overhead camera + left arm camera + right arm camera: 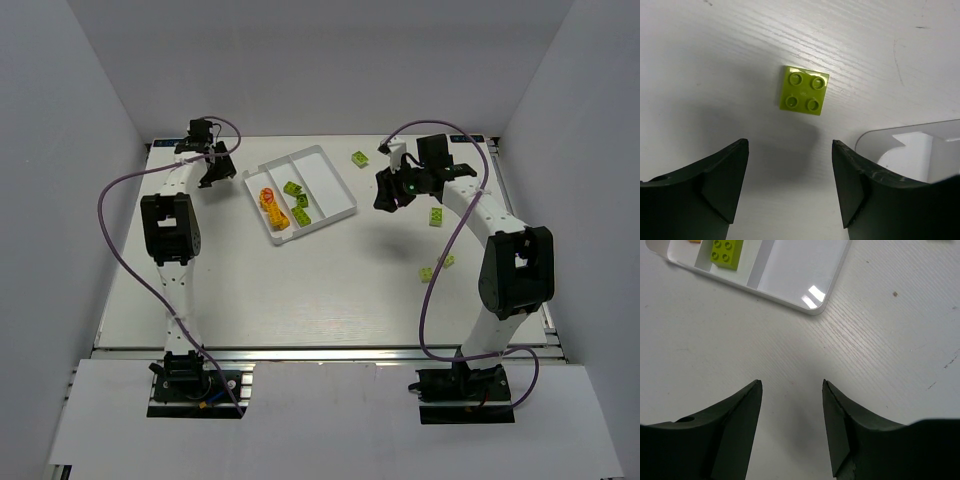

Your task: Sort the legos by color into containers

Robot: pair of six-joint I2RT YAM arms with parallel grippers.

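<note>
White walls are boxing in a pale tabletop [300, 300] with a fine wood-like grain, and the sorting is sitting partway through. The left gripper [790, 150] is hovering over a lime green brick [804, 90], a glossy square with four round studs, lying flat on the table just beside the rounded corner of the tray [910, 145]. Its dark, curved fingers are spread wide with nothing between them. I judge a pick to be the step in hand: the next move is calling for a straight descent so the fingers straddle the brick's flat sides, then a close and a short carry to the middle compartment [300, 200], where other green bricks are already lying. Orange-yellow pieces [270, 205] are occupying the left compartment. The right gripper [791, 385] is hanging above bare table near the tray's smooth, shiny far corner, its fingers parted too and gripping nothing. Several loose green bricks [437, 217] are waiting on its side, well apart from the tray.
</note>
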